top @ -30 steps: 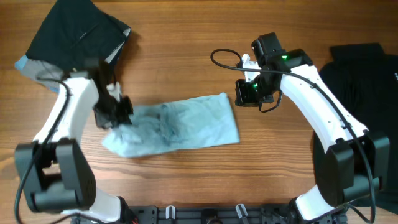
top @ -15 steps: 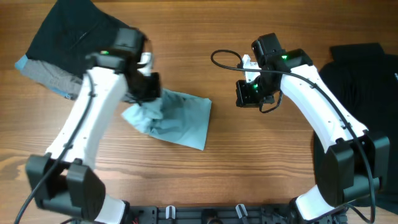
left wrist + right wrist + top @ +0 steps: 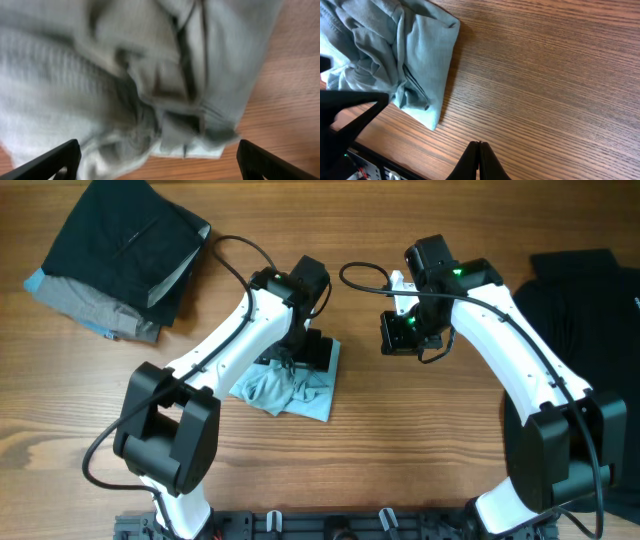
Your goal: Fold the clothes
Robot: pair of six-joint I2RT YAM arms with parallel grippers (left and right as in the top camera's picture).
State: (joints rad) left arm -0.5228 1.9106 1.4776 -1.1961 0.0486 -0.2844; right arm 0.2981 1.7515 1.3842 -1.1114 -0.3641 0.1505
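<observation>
Fingers [image 3: 55,161] of my left gripper [image 3: 156,152] are spread wide, released, hovering close over the crumpled pale aqua-blue cotton T-shirt [image 3: 292,388] bunched mid-table, probably ready to regrasp a fold. My right gripper [image 3: 480,156] is clenched on nothing, held above the bare brown wooden table [image 3: 450,470] near the shirt, likely keeping clear. Stacked black and grey garments [image 3: 110,255] sit at the far left corner; another black garment [image 3: 585,290] lies at the right edge.

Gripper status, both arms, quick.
Left gripper: open, fingers spread wide over the crumpled blue T-shirt, gripping nothing.
Right gripper: shut, empty, above the wooden table.
</observation>
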